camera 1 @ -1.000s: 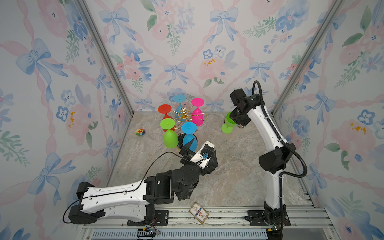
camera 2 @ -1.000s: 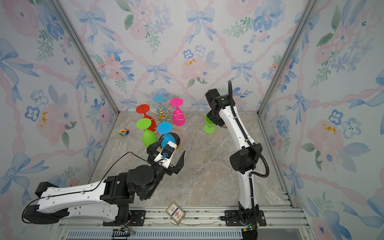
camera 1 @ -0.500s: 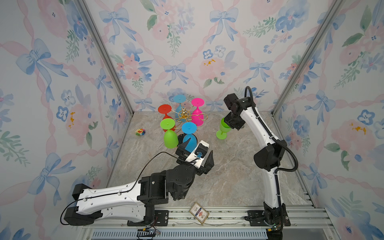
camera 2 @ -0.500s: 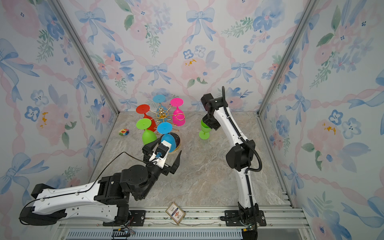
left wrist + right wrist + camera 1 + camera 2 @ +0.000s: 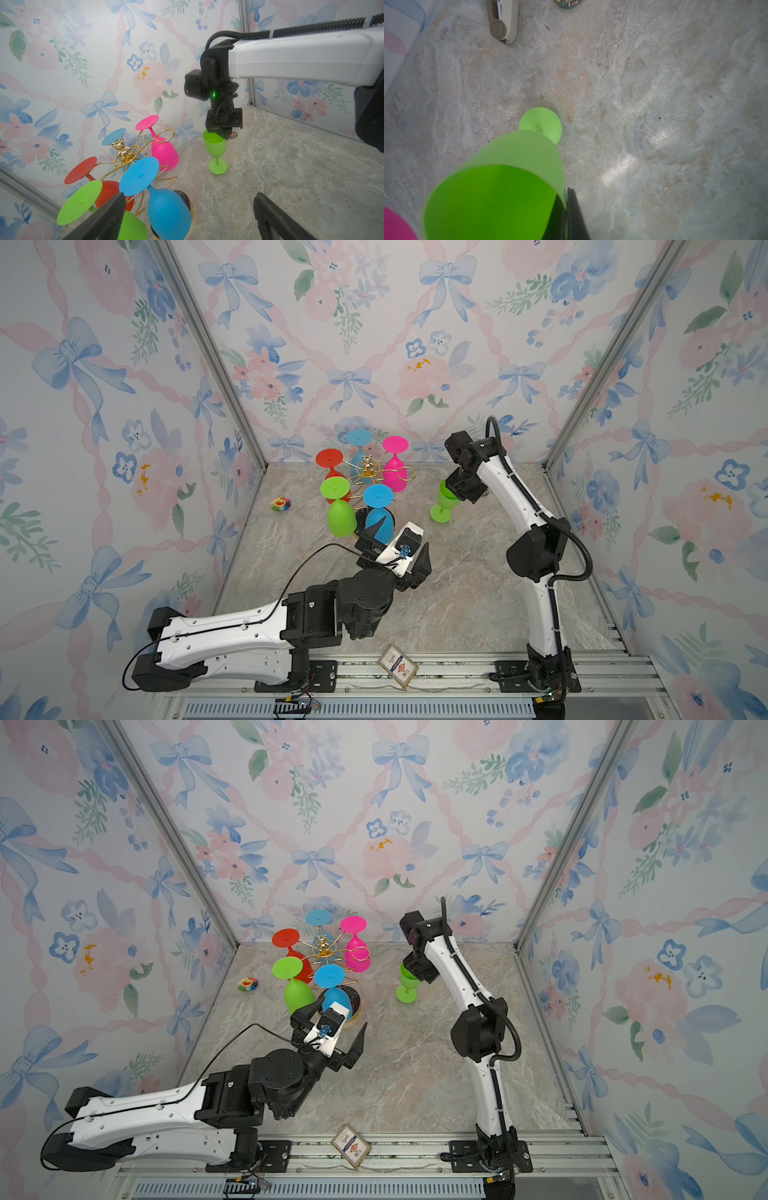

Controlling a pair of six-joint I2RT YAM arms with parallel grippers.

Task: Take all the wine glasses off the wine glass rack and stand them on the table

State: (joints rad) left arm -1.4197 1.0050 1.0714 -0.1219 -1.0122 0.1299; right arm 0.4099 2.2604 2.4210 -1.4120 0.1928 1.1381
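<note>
The gold wire wine glass rack (image 5: 367, 471) (image 5: 324, 948) (image 5: 123, 148) stands at the back of the marble table, with several coloured glasses hanging bowl-down from its arms. To its right a green wine glass (image 5: 444, 502) (image 5: 409, 984) (image 5: 215, 145) (image 5: 500, 187) stands upright off the rack, its foot down at the tabletop. My right gripper (image 5: 459, 490) (image 5: 418, 970) (image 5: 220, 135) (image 5: 566, 207) is shut on its rim from above, one finger inside the bowl. My left gripper (image 5: 401, 536) (image 5: 337, 1016) (image 5: 189, 199) is open, high in front of the rack beside the hanging blue glass (image 5: 168, 216), holding nothing.
A small multicoloured toy (image 5: 280, 504) lies left of the rack near the left wall. A beige oblong object (image 5: 503, 20) and a round green badge (image 5: 568, 3) lie behind the held glass. A card (image 5: 397, 666) sits on the front rail. Papered walls close three sides.
My right arm has carried the green glass down and to the left until its foot is at the tabletop. The left arm has only shifted slightly, its gripper open throughout.
</note>
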